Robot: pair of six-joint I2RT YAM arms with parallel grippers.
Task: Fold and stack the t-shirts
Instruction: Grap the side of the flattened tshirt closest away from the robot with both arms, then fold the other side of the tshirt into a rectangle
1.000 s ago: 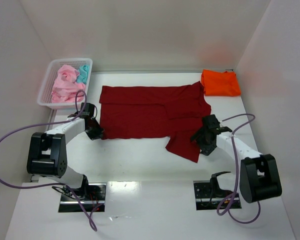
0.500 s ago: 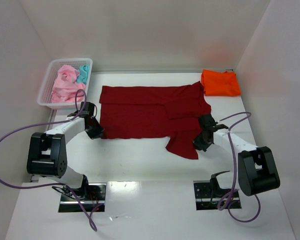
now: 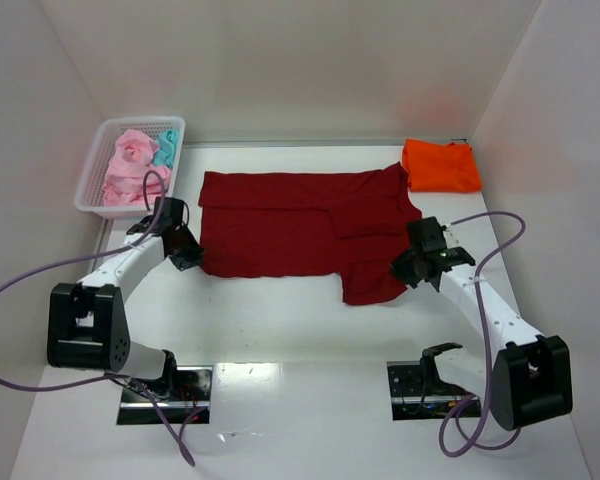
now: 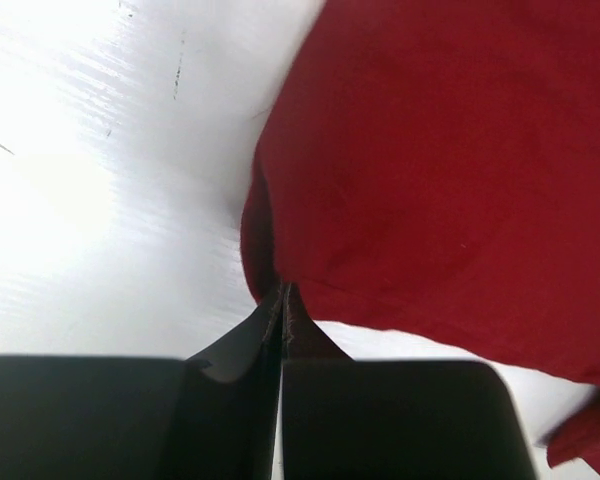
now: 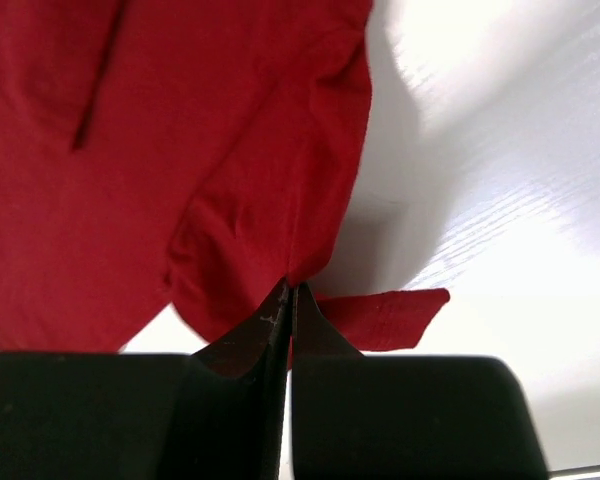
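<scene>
A large dark red t-shirt [image 3: 300, 225] lies spread across the middle of the table. My left gripper [image 3: 188, 256] is shut on its near left corner, the cloth pinched at the fingertips [image 4: 283, 292]. My right gripper [image 3: 405, 268] is shut on the shirt's near right part, lifted off the table, with red cloth [image 5: 270, 200] hanging from the closed jaws and a flap [image 5: 385, 315] trailing. A folded bright orange t-shirt [image 3: 440, 165] sits at the far right. Pale pink t-shirts [image 3: 130, 170] and a teal one [image 3: 165, 148] lie in the basket.
The white mesh basket [image 3: 90, 195] stands at the far left, just behind my left arm. White walls close in the table on three sides. Purple cables loop from both arms.
My right gripper has shut on the red shirt's near right flap and drawn it up and toward the far right. My left gripper has shifted slightly farther, still gripping the corner.
</scene>
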